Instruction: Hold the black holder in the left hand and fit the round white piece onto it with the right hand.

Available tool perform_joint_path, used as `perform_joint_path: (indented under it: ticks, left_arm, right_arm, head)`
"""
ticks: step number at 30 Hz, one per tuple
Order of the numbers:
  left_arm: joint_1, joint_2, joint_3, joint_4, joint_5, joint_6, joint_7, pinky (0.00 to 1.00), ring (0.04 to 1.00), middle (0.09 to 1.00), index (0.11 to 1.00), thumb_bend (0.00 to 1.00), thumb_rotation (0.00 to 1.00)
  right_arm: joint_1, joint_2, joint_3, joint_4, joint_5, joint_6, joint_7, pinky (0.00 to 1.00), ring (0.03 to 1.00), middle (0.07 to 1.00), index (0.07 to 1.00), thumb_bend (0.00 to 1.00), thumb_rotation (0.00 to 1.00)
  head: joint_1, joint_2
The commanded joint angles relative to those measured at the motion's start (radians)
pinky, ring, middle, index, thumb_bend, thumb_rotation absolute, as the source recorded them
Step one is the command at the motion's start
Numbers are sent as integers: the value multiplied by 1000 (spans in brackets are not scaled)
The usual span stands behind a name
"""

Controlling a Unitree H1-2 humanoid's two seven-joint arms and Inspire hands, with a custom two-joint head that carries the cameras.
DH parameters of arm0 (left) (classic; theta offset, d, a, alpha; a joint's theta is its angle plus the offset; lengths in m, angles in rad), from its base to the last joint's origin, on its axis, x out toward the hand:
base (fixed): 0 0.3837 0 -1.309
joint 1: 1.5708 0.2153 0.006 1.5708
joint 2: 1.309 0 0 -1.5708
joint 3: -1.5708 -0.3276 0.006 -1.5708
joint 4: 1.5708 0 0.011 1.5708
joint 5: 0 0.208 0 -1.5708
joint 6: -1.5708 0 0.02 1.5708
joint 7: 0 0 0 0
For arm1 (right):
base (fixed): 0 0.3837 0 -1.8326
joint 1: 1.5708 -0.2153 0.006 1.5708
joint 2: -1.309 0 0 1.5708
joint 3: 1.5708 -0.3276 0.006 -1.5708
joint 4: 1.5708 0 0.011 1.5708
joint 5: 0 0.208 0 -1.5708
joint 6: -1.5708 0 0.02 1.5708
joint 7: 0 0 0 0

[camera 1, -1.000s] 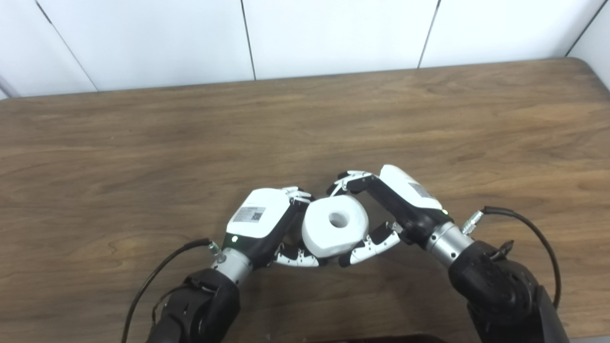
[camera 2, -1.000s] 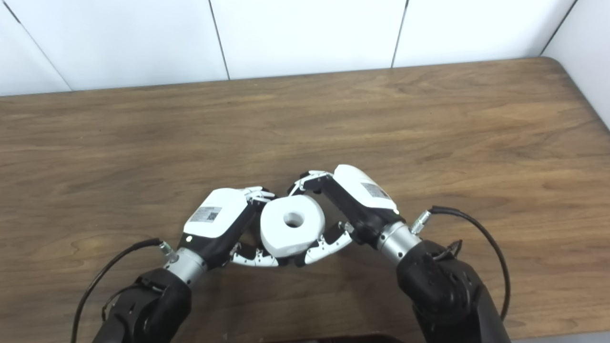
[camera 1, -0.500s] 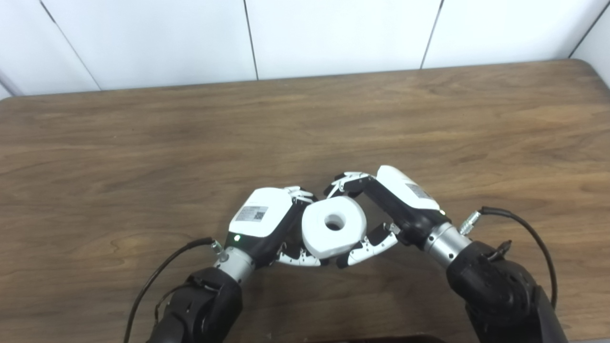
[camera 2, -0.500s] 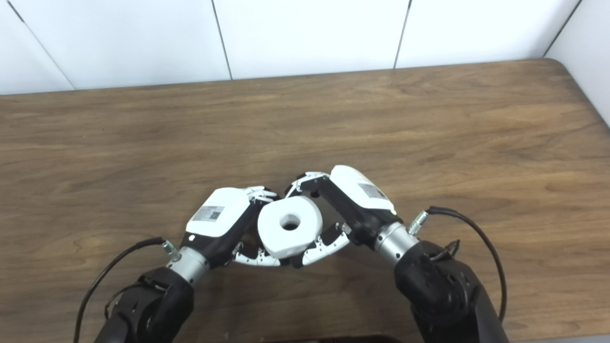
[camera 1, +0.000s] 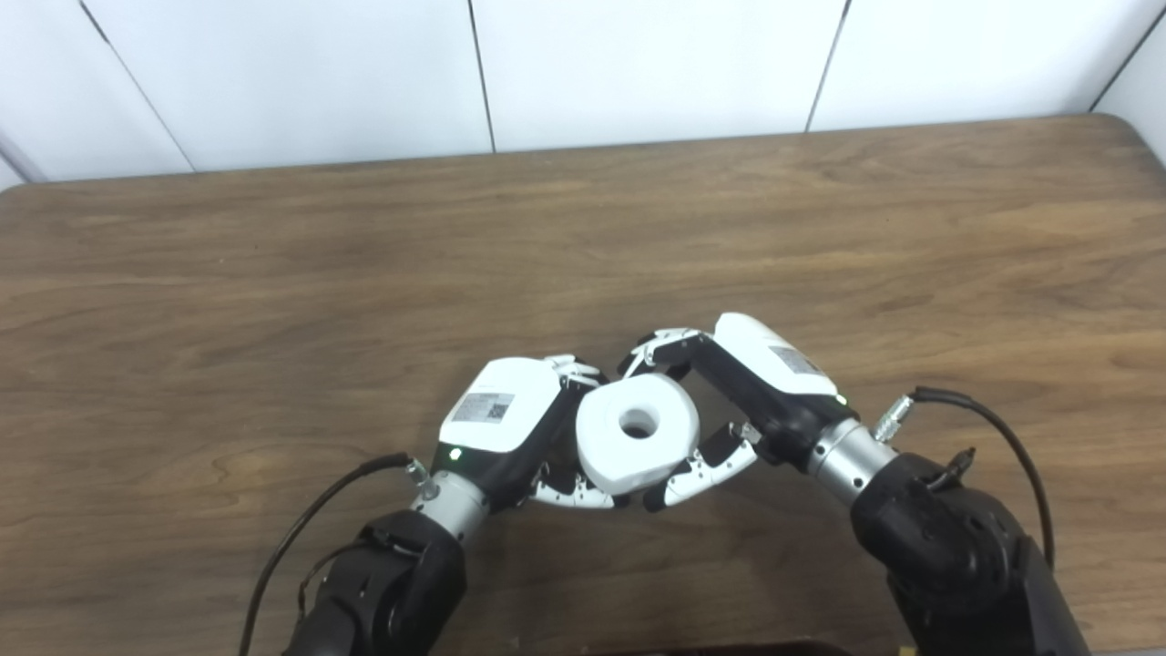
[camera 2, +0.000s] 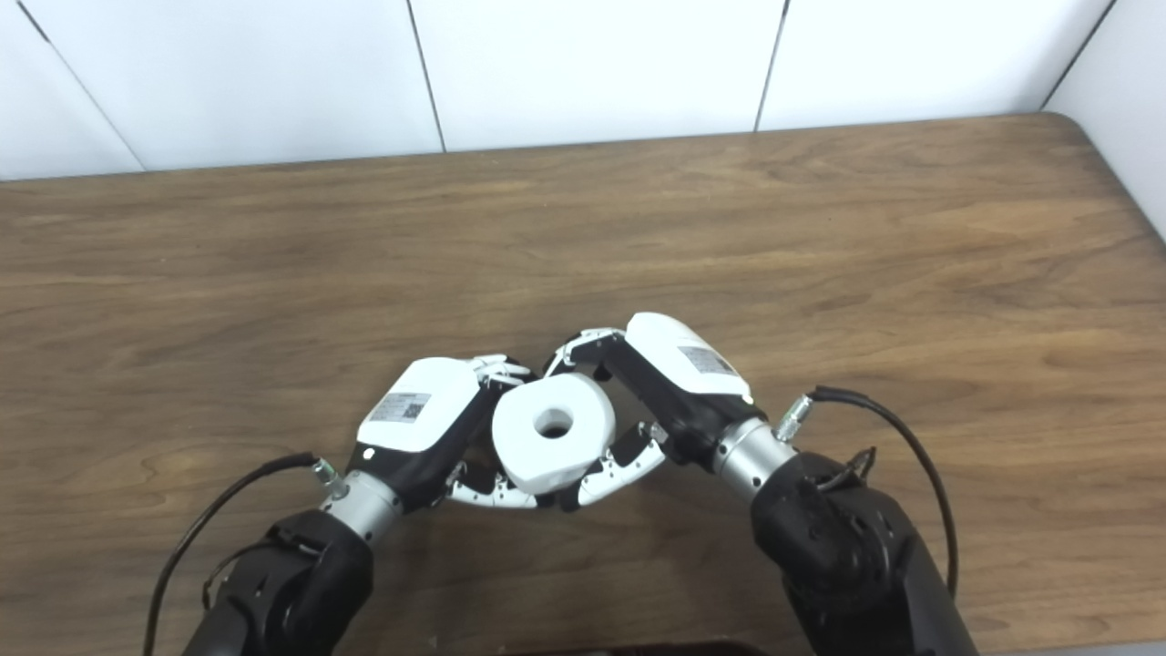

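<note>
The round white piece [camera 1: 638, 442], a thick ring with a dark centre hole, is held between both hands just above the wooden table [camera 1: 273, 273]. My right hand [camera 1: 756, 383] is shut on it from the right, with fingers over its far edge and the thumb under its near edge. My left hand [camera 1: 510, 419] is closed against its left side, with fingers curled beneath it. The black holder is hidden under the white piece and my left hand's fingers. The white piece also shows in the right eye view [camera 2: 551, 433].
A black cable [camera 1: 310, 519] runs from the left wrist and another black cable [camera 1: 993, 428] from the right wrist. A white panelled wall [camera 1: 638, 64] stands behind the table's far edge. The table's rounded right corner [camera 2: 1066, 123] is at the far right.
The view has shifted slightly. My right hand and the white piece have edged a little toward the left hand. Both grips are unchanged.
</note>
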Motion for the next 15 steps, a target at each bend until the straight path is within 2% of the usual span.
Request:
perform_joint_path:
  ticks: [1,8,9,10,13,15]
  left_arm:
    - [19,0,-21,2,2,5,-57,830,873,796,486,520,46]
    - [18,2,-21,8,1,1,-53,830,874,799,486,520,46]
    - [18,2,-21,9,0,0,-52,829,873,798,486,520,46]
    - [18,2,-21,9,-1,0,-52,830,874,798,486,520,46]
    - [18,2,-21,7,-1,2,-55,831,875,799,486,520,46]
    - [16,2,-21,10,1,2,-56,827,873,799,486,520,46]
  right_arm:
    - [-13,-13,11,-8,-8,-8,17,706,849,743,489,524,156]
    - [-19,-28,15,-1,-11,-9,19,718,856,758,493,522,163]
    - [-19,-29,16,-2,-14,-8,19,717,856,770,592,757,299]
    - [-18,-29,16,-2,-18,-8,18,721,860,782,641,819,339]
    - [-23,-33,23,-9,-37,12,42,786,900,846,775,900,415]
    - [-29,-38,29,-9,-49,23,62,866,949,914,865,947,470]
  head:
    - [-1,1]
    - [-14,-6]
    - [-14,-6]
    - [-14,-6]
    - [-14,-6]
    - [-18,-9]
